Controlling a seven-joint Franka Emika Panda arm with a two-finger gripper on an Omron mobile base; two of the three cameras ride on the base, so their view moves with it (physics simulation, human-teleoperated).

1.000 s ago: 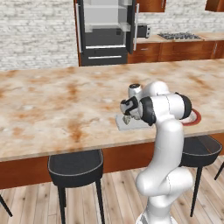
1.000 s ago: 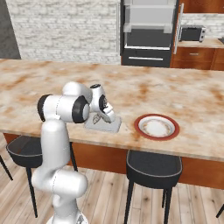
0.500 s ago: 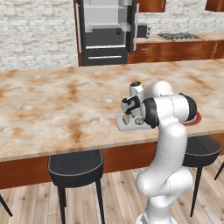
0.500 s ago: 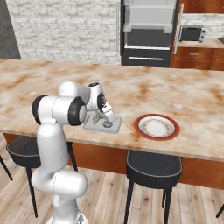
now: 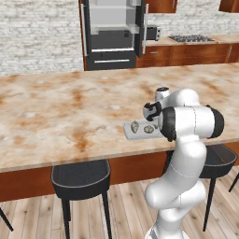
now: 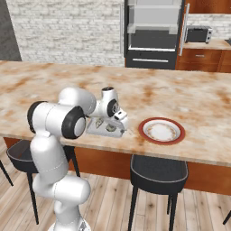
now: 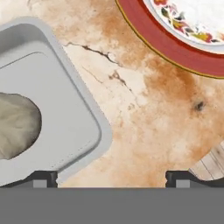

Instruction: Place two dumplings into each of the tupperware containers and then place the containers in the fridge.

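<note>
- The two-finger dark gripper (image 7: 112,177) on the white arm is hanging low over the near edge of the marbled orange-tan counter (image 5: 56,107), with its tips standing wide apart and nothing between them; one tip is sitting over the corner rim of the tray, the other over bare counter.
- Judging from this, the step in hand is getting hold of the filled tray to carry it to the fridge; the filling of this tray looks done.
- The shallow pale grey translucent rectangular tupperware container (image 5: 132,132) is resting flat on the counter just in front of the arm, beside the round white dish with a red rim (image 6: 161,131), near it but not touching.
- Two small lumpy grey-tan dumplings (image 5: 136,126) are lying inside that container, side by side; the hand view is showing part of one (image 7: 15,124) against the tray floor.
- The dish appears to be holding no dumplings, as far as the base views are showing.
- I cannot tell where the second container is.
- The tall dark grey fridge (image 5: 113,32) is standing well beyond the counter with its doors open and pale shelves showing.
- The next move is calling for the fingers to straddle the tray's rim squarely and close, then a level lift so the dumplings are not sliding.
</note>
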